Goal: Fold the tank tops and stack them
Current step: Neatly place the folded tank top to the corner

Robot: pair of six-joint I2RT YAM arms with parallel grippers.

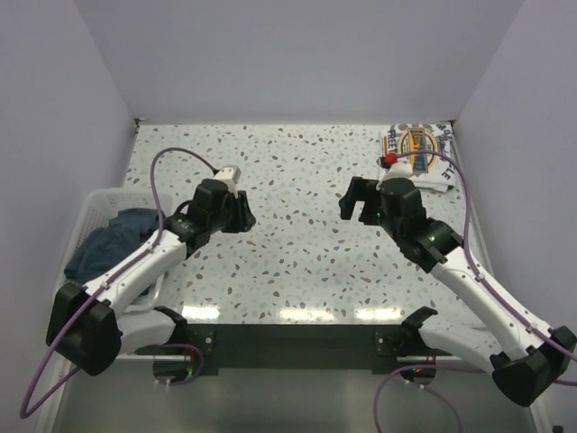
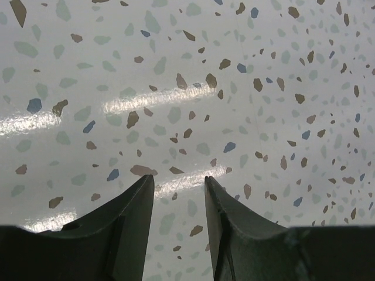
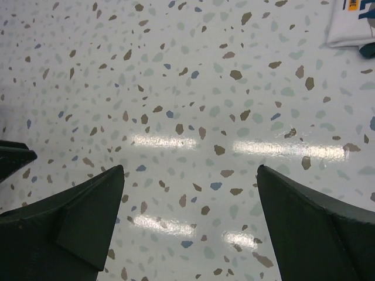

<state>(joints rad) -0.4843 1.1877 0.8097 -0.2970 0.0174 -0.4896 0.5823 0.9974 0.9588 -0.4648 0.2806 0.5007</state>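
Black jaws of the left gripper (image 2: 179, 180) stand a narrow gap apart with nothing between them, hovering over bare speckled terrazzo table (image 1: 297, 262) left of centre. Across from it, the right gripper (image 3: 190, 168) is spread wide and also holds nothing, poised above the table right of centre, its tips turned toward the left arm. Behind the right gripper, in the far right corner of the table, the white tank top (image 1: 422, 149) lies folded with its blue-yellow print facing up; one corner of it shows at the top edge of the right wrist view. The small red patch (image 1: 389, 160) seen in front of its near left edge is the cable connector on the right gripper's wrist camera. Off the table's left side, a white basket (image 1: 95, 200) holds a crumpled dark blue cloth (image 1: 113, 239).
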